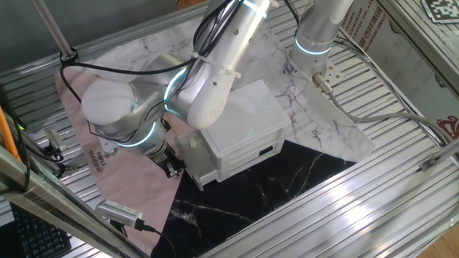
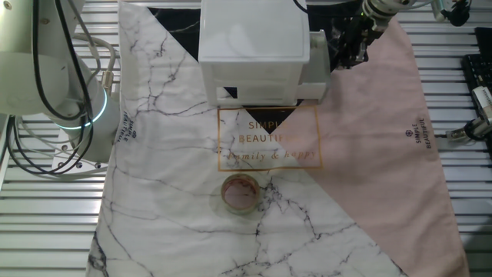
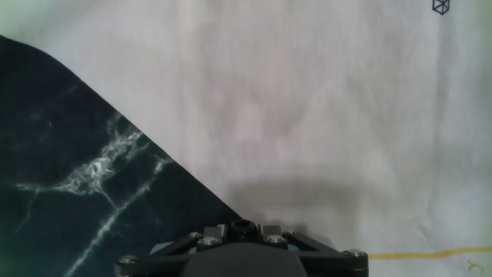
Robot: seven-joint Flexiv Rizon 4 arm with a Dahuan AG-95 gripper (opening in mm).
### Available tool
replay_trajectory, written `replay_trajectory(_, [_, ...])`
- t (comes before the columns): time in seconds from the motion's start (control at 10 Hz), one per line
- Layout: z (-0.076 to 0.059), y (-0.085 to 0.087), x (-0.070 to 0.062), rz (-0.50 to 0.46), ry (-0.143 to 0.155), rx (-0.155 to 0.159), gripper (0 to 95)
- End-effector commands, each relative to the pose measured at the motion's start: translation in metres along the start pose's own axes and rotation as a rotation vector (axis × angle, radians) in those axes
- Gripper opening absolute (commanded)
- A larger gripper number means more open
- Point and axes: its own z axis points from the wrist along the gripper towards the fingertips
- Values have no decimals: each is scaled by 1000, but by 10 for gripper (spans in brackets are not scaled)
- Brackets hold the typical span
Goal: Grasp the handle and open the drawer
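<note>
My arm (image 1: 215, 79) reaches over the table from the far side and bends down at the left of the cabinet (image 1: 244, 118), seen in one fixed view. The mat (image 2: 369, 154) under it all is a patchwork of white marble, pink and black, w/ a small round dish (image 2: 240, 192) lying well apart on its near part in the other fixed view. The cabinet stands upright approx. mid-mat. On its left-near side a low white slab sticks out past the shell; I take that for the drawer (image 1: 195, 159), so it's already well out, tho I can't see inside it or tell how far it can run. My gripper (image 1: 171, 163) sits low, just beside that slab's outer face, touching or nearly so. Whether the fingers are wide or narrow I can't tell: both fixed views show only a dark clump, and the hand view shows the gripper body w/ mat beyond, no fingertips. The handle itself I can't make out in any view; likely it's hidden btwn my fingers and the drawer front. My read: approach done, grasp prob. made, drawer already pulled well open.
</note>
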Motion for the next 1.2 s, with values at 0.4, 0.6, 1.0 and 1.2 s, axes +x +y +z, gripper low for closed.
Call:
replay_trajectory(0.4, [1,-1,-1,-5,2,4,0])
replay_trajectory(0.6, [1,-1,-1,-5,0,1,0])
replay_trajectory(1.0, [1,-2,-1,-7,-3,-1,0])
replay_trajectory(1.2, [0,-2,-1,-7,-4,1,0])
